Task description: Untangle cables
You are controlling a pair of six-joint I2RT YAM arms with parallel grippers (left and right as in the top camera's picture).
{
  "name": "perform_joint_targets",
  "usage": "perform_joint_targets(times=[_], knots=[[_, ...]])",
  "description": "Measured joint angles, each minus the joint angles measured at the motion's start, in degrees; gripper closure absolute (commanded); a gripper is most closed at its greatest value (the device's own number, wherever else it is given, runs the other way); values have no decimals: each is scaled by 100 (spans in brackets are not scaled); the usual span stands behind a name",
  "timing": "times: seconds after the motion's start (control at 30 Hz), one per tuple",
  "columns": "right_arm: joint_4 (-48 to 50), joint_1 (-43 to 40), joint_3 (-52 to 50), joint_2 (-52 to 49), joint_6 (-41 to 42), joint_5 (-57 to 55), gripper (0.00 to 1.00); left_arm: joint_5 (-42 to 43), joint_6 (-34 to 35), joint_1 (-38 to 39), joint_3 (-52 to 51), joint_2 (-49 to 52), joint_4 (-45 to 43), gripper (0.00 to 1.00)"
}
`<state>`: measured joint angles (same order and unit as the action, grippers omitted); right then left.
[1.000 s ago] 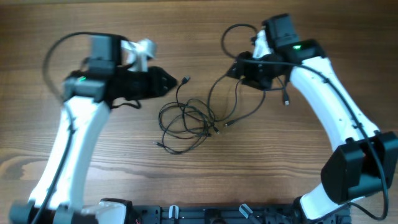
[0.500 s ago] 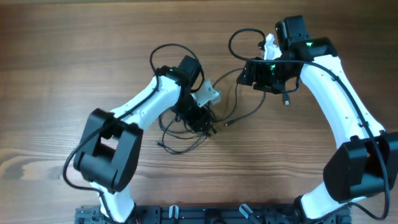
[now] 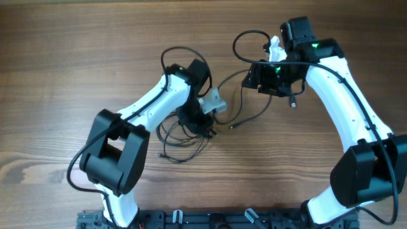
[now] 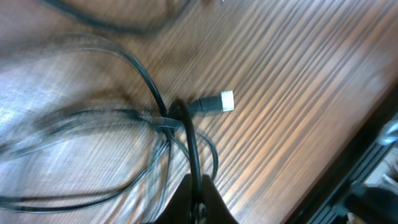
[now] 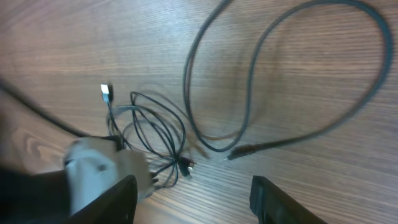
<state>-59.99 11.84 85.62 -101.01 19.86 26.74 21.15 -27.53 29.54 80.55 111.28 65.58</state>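
cables (image 3: 184, 138) lie as a loose knot of thin black cords near the middle of the wooden table (image 3: 76, 51), right under the left gripper (image 3: 205, 123). that gripper is clenched on one strand. in the left wrist view its jaws are pressed together, and a black cord runs up from between them into the crossing of the loops. the pinch looks meant to draw this one cord out of the knot while the others rest on the wood. a silver-tipped plug (image 4: 227, 101) pokes out just beside the crossing, free of the grip.

the right gripper (image 3: 253, 76) hangs well apart at the upper right, released. the right wrist view shows its fingers spread wide with only wood and cord between them. it seems placed to take the longer strand (image 5: 249, 87), which sweeps off the knot in a wide curve.

the cords are limp, with several loops overlapping. blur in the left wrist view hides how many there are.
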Motion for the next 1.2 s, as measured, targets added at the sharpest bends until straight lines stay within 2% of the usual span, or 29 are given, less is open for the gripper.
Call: perform_joint_targets(times=[0.07,0.17,0.27,0.37,0.53,0.73,0.93,1.2], knots=[[173,199,0,2,44,55,41,-96,422,-59,1172,-162,389,96],[356,350,0,2,-13,621,43,-149,1211,-313,2345,-802,387,96],[638,361,0,2,-203,1434,43,-173,1917,-605,2916,-1646,339,96],[1019,361,0,83,-295,1902,39,-179,2391,-704,2997,-2363,262,96],[1165,369,0,566,-258,1932,37,-179,3106,-935,2992,-3042,-299,96],[1147,944,0,570,9,988,33,-177,3716,-1392,2988,-4000,-973,96],[1403,1641,0,208,192,721,28,-179,4334,-1980,2988,-4345,-1582,96],[2020,2240,0,-549,57,1047,29,-179,4527,-2170,2988,-4363,-1698,96]])
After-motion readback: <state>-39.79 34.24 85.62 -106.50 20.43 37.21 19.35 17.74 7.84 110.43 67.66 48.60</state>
